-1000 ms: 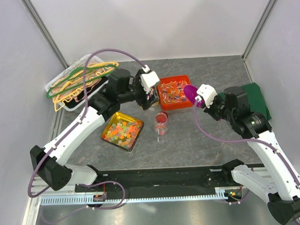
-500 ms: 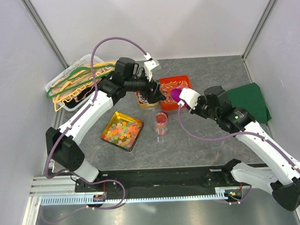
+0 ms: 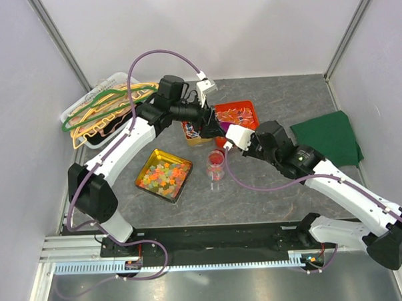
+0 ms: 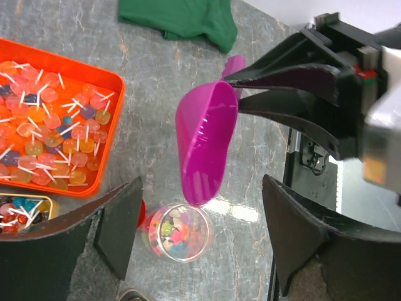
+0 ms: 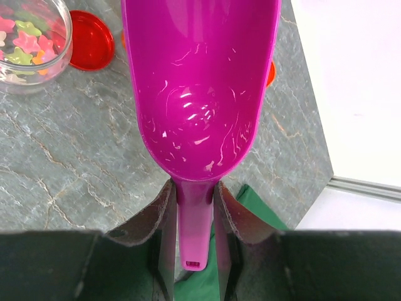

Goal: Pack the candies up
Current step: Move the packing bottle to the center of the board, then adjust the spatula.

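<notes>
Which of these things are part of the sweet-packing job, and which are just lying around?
Part of the job: candies in the orange tray and gold tin, clear jar, red lid, purple scoop.
Lying about: green cloth, hangers.

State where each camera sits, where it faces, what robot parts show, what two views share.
Top external: above and behind the bases, looking down at the grey marbled table; left arm and right arm show.
Left wrist: on the left arm, facing down past its own fingers at a magenta plastic scoop and clear round jar; the right gripper shows.
Right wrist: faces down along that scoop, clamped between its own fingers.
Shared: both wrist views show scoop and jar.
</notes>
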You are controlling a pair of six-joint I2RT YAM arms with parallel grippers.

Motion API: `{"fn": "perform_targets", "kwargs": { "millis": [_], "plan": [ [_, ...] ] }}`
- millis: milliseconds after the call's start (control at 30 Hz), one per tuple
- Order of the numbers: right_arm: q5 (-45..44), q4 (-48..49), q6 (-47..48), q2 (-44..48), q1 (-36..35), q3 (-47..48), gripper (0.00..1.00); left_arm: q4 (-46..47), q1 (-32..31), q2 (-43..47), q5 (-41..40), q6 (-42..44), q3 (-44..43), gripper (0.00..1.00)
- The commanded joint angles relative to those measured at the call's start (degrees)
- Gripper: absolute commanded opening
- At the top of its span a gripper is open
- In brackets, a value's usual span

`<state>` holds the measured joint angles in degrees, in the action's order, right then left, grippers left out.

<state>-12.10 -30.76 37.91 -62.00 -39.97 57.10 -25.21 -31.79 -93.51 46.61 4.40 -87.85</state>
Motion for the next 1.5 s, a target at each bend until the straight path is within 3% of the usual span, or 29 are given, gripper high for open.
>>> {"fn": "perform_targets", "kwargs": {
  "millis": [0, 133, 333, 467, 667, 800, 1000, 1033, 1233, 1267, 1433, 1467],
  "plan": [
    [-3.28, 2.03, -0.12, -0.40, -1.34, 3.71, 0.00, 0.51, -0.03, -1.32, 0.94, -1.94, -1.88, 0.80],
    [-3.81, 1.06, 0.32, -1.02, -2.31, 5.56, 0.00, 0.60, -0.03, -1.67, 0.32, -1.50, -1.44, 0.74],
    [-5.13, 0.88, 0.32, -3.13, -5.12, 5.91, 0.00, 0.87, -0.11, -2.63, 0.32, -1.42, -1.44, 0.55],
    [-5.74, 1.32, 0.50, -3.48, -5.74, 5.74, 0.00, 0.95, -0.11, -2.90, 0.24, -1.42, -1.53, 0.51],
    [-6.88, 2.46, -0.12, -3.22, -5.83, 6.00, 0.00, 0.95, -0.29, -3.25, 0.15, -1.07, -1.18, 0.36],
    [-7.50, 3.08, -0.03, -3.30, -6.09, 6.09, 0.00, 0.95, -0.64, -3.60, -0.03, -0.63, -0.74, 0.31],
    [-4.26, 2.03, -0.64, -3.13, -6.61, 6.88, 0.00, 0.95, -1.08, -3.78, -0.99, -0.10, -0.74, 0.13],
    [-3.55, 1.68, -0.73, -2.96, -6.53, 7.14, 0.01, 1.04, -1.08, -3.78, -0.99, -0.10, -0.65, 0.04],
    [-0.03, 0.36, -0.91, -0.50, -6.35, 6.89, 0.23, 1.04, -1.08, -3.43, -1.26, 0.17, -0.30, 0.02],
    [-0.03, 0.27, -0.82, -0.15, -6.35, 6.71, 0.32, 0.96, -1.08, -3.43, -1.17, 0.17, -0.21, 0.02],
    [3.39, 0.44, -1.61, 2.40, -4.60, 4.69, 0.48, 1.04, -1.08, -2.64, -0.82, 0.52, 0.05, 0.02],
    [5.66, 0.35, -1.96, 2.76, -4.16, 4.60, 0.66, 0.96, -1.08, -2.46, -0.73, 0.60, 0.14, 0.02]
  ]
}}
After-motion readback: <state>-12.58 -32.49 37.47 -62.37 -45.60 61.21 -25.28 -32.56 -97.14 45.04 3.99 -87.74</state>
